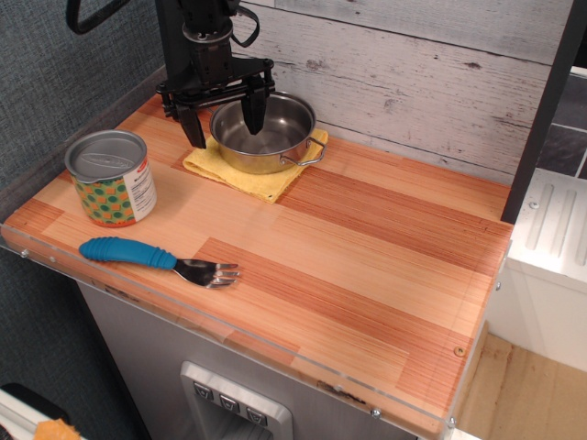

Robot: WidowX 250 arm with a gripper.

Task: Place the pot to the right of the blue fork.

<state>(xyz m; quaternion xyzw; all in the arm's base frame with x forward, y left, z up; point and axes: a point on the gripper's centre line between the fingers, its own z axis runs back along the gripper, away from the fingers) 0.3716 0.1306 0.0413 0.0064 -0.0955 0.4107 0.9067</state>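
The shiny steel pot (271, 137) with wire loop handles sits on a yellow cloth (240, 170) at the back left of the wooden counter. My black gripper (224, 122) is open and straddles the pot's left rim: one finger is inside the pot, the other outside to its left over the cloth. The blue fork (156, 258) lies near the front left edge, handle to the left, tines to the right.
A lidded metal can (111, 177) with a dotted label stands at the left, between the pot and the fork. The counter (367, 247) ends at a clear front edge. A grey plank wall runs behind. A white appliance (550, 247) stands at the right.
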